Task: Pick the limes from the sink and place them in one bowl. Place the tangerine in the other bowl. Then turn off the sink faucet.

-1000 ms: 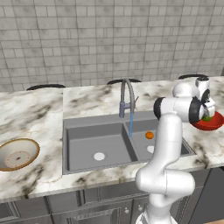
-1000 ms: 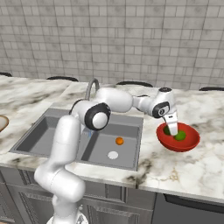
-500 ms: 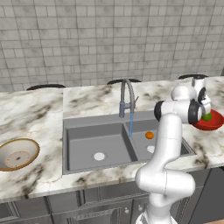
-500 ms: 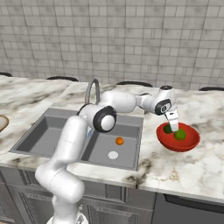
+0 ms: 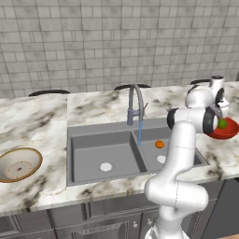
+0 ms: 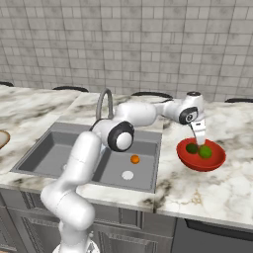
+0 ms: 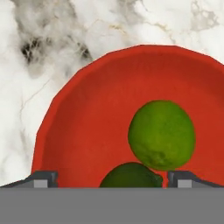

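Observation:
Two limes lie in the red bowl [image 6: 215, 161] on the right counter: a lighter lime [image 7: 162, 134] and a darker lime [image 7: 131, 176] touching it. My gripper [image 6: 199, 140] hangs just above the bowl, open, its fingertips [image 7: 43, 178] standing wide on either side of the darker lime without gripping it. The tangerine [image 6: 134, 159] rests in the right basin of the sink [image 5: 84, 161]. The tan bowl [image 5: 18, 164] sits on the left counter. The faucet [image 5: 135, 105] pours a blue stream [image 5: 139, 133] into the sink.
Marble counter [image 5: 32, 121] runs on both sides of the sink, with a tiled wall behind. A white drain [image 5: 106, 166] marks the left basin. My own arm reaches over the right basin toward the red bowl [image 5: 226, 133].
The jaws have opened and let go of the darker lime, which now lies in the red bowl beside the lighter one. The hand has lifted slightly.

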Available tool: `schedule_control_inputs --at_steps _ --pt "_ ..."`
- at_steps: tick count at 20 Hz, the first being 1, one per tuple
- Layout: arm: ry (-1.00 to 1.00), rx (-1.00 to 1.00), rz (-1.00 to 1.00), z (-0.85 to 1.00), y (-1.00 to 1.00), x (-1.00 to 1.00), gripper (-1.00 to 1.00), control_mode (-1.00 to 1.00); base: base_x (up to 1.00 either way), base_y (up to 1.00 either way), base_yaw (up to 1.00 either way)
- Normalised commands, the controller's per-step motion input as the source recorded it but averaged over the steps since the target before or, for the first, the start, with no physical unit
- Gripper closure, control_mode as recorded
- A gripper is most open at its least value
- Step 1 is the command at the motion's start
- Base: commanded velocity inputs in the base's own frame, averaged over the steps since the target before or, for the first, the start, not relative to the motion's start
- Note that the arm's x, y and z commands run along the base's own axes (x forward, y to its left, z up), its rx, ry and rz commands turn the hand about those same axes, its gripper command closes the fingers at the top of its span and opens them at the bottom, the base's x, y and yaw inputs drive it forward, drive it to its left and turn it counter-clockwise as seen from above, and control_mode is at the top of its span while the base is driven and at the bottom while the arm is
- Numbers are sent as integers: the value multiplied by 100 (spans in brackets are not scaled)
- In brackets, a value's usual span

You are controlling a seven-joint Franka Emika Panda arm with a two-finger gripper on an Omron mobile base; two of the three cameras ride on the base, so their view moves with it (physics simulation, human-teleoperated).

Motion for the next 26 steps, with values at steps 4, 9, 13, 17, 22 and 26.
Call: schedule_control_inputs --at_steps 4,9,13,17,22,26 --pt "-9 -11 0 15 75 -57 -100 -100 0 0 0" --pt "0 -22 0 2 100 -56 -100 -100 0 0 0" --pt "0 -19 0 34 94 -52 -100 -100 0 0 0" --pt "0 -13 3 61 73 -50 -100 -100 0 0 0" --pt "1 -4 5 57 60 -45 -100 -100 0 0 0" --pt "8 0 13 41 46 -35 -100 -100 0 0 0"
